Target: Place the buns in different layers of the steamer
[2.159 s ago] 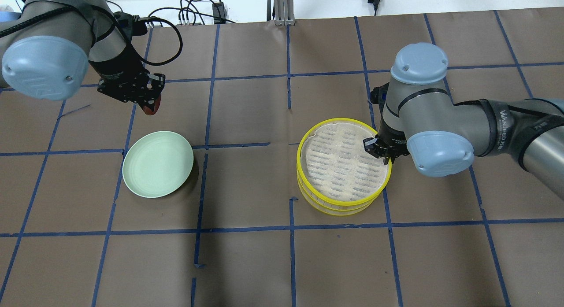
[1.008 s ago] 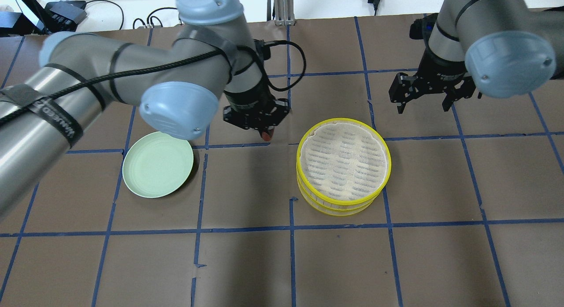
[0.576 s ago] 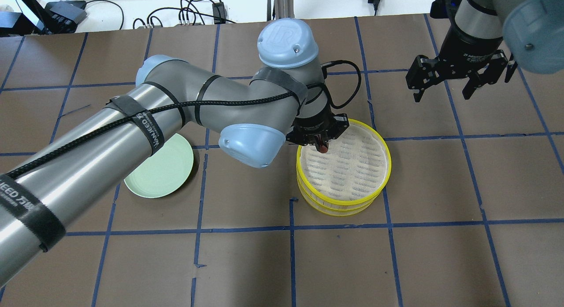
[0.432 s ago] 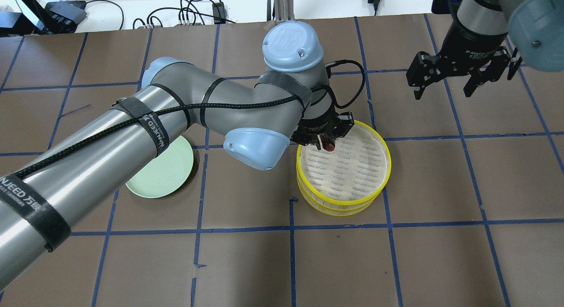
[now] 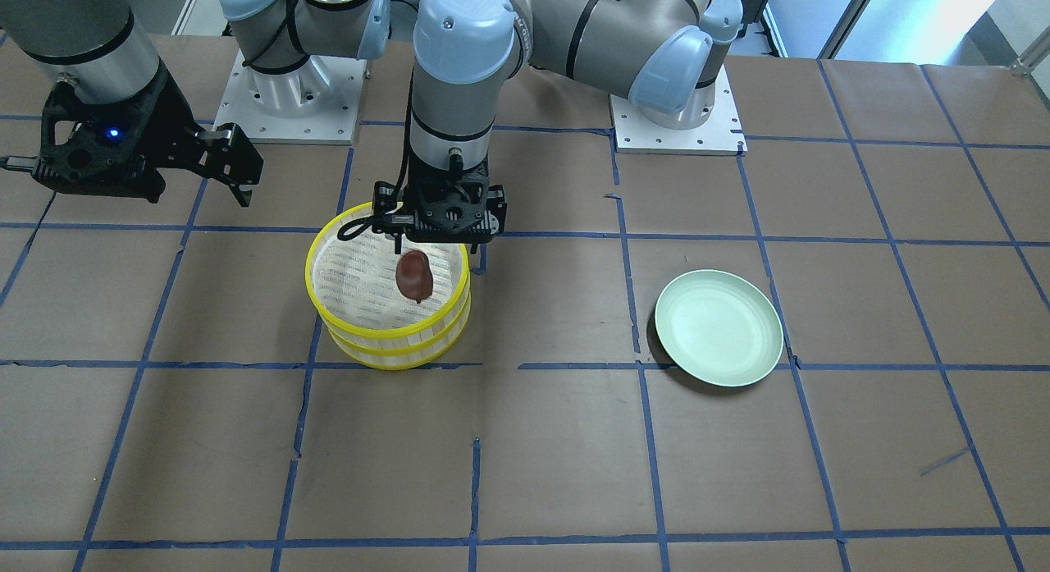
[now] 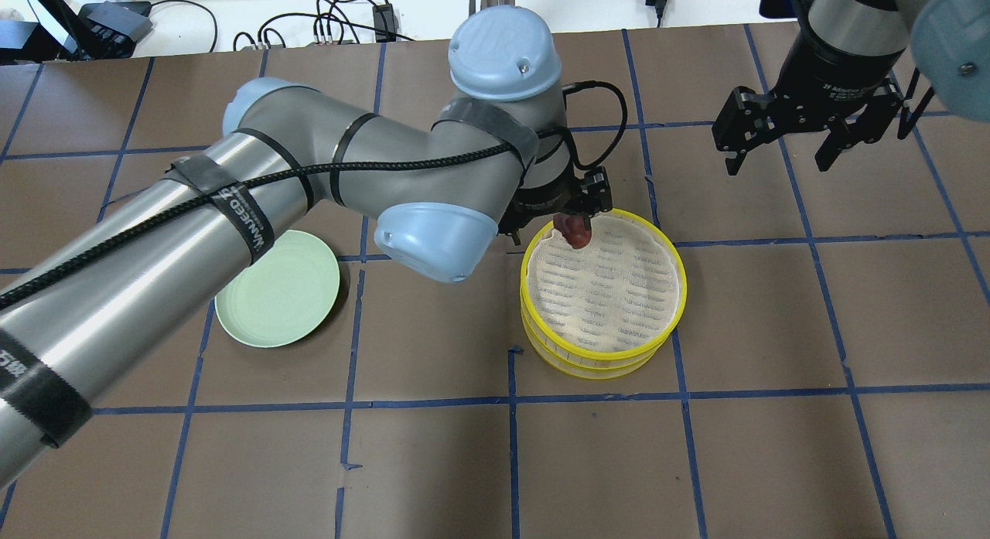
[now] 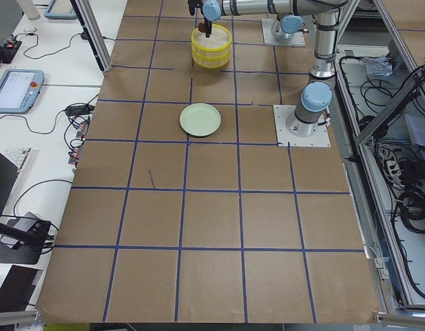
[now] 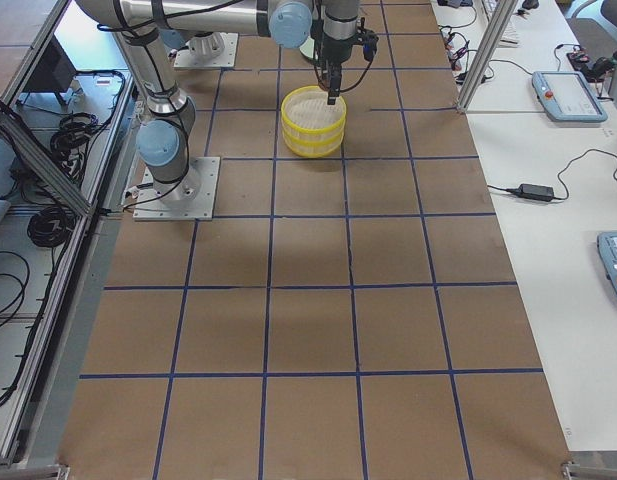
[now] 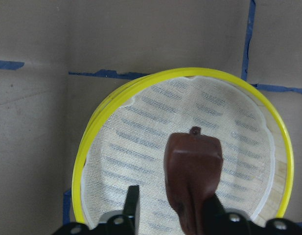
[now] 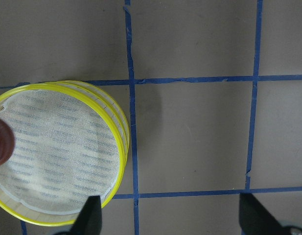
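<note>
The two steamer layers are stacked, their yellow rims [image 6: 684, 291] [image 5: 310, 270] one above the other. My left gripper [image 6: 576, 214] [image 5: 426, 248] hovers over the top layer's far rim. In the left wrist view its jaws stand apart. The dark reddish-brown bun [image 9: 192, 176] [image 5: 414, 276] [image 6: 573, 230] rests against the right finger, clear of the left finger [image 9: 132, 200], above the slatted base. My right gripper [image 6: 777, 164] [image 10: 173, 220] is open and empty, raised to the far right of the steamer. The white bun is out of view.
An empty pale green plate [image 6: 277, 288] [image 5: 719, 327] lies on the brown paper to the left of the steamer in the overhead view. My left arm stretches over the space between them. Blue tape lines grid the table.
My left arm carried the brown bun from beyond the plate to over the top layer, and its jaws have spread. My right gripper left the steamer's rim and rose away to the far right.
</note>
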Controlling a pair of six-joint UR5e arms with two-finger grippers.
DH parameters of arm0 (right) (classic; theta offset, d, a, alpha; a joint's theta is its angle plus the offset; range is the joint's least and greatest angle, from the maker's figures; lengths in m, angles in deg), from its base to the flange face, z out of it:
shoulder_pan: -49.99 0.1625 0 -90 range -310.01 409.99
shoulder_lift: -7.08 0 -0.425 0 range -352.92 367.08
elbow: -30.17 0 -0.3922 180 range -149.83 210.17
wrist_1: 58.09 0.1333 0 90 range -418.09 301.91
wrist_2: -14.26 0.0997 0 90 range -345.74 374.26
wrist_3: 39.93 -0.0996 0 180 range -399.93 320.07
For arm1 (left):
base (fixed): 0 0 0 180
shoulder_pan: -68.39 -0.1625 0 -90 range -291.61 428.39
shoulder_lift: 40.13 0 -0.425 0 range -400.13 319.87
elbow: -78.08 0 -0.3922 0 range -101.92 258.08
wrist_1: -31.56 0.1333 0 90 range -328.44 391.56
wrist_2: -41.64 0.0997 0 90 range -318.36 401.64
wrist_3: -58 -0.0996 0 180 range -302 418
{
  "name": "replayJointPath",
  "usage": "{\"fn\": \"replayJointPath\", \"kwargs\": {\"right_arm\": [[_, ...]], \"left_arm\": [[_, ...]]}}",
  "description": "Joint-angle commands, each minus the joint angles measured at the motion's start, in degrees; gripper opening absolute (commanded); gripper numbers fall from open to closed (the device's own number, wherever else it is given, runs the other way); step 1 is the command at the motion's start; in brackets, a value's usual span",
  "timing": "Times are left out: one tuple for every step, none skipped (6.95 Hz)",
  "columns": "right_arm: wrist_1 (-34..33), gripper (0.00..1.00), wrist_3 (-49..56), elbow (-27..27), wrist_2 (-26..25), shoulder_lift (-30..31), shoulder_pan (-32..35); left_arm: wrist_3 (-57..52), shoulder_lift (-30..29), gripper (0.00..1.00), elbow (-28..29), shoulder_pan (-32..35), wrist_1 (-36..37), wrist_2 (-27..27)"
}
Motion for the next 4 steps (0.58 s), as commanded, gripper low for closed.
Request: {"fn": "replayJointPath", "kwargs": {"right_arm": [[0.1, 1.00, -0.3, 0.0, 0.1, 0.1, 0.1], [0.0, 1.00, -0.4, 0.1, 0.2, 0.1, 0.1], [-0.2, 1.00, -0.4, 0.1, 0.4, 0.1, 0.1], [-0.1, 1.00, -0.4, 0.1, 0.3, 0.1, 0.1]], "left_arm": [[-0.3, 2.2, 1.00, 2.6, -3.5, -8.0, 0.5], [-1.1, 3.2, 0.98, 3.2, -3.9, -8.8, 0.7], [-6.1, 5.9, 0.95, 3.6, -7.4, -14.5, 4.6], [-15.2, 9.0, 0.96, 3.6, -12.1, -22.1, 6.5]]}}
